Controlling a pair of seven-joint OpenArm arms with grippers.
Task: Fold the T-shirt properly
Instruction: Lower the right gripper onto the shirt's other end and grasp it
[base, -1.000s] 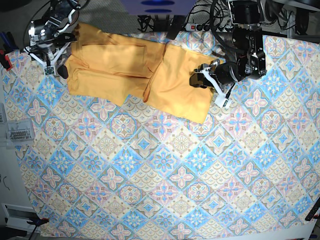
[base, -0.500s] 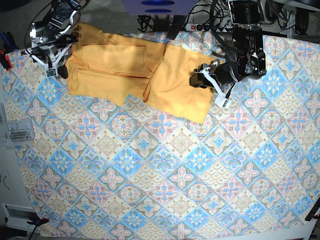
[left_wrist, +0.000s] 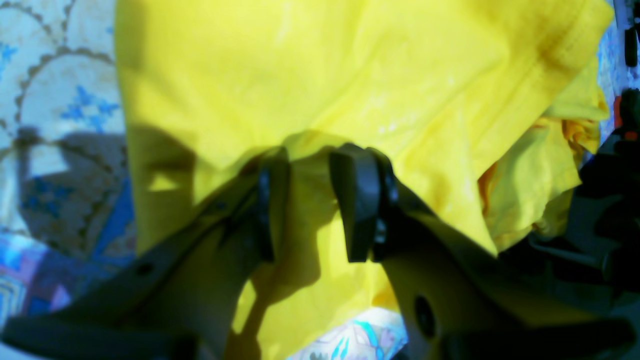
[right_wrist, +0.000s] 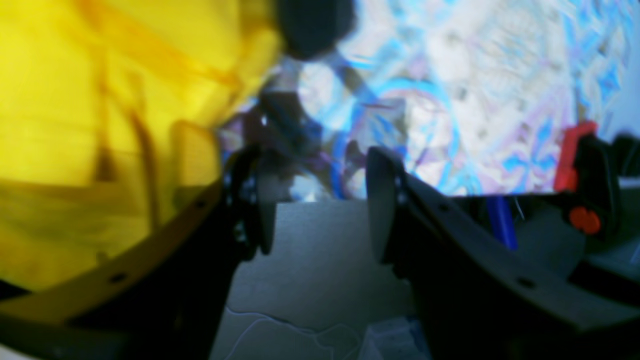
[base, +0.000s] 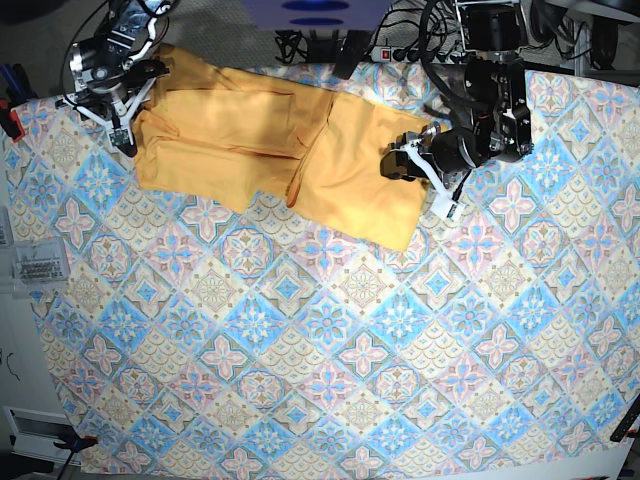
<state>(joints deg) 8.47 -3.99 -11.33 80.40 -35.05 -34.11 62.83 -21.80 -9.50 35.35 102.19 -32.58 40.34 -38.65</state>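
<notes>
Left tool (left_wrist: 310, 200) part open above T-shirt (base: 260, 140) on patterned cloth (base: 330, 340).

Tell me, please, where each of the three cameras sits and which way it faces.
Base: overhead, looking straight down on the patterned cloth; both arms at the top.
Left wrist: behind the left gripper, aimed past its fingers at a T-shirt fold below them.
Right wrist: behind the open right gripper, facing the cloth's edge.
All three views share the T-shirt.
</notes>
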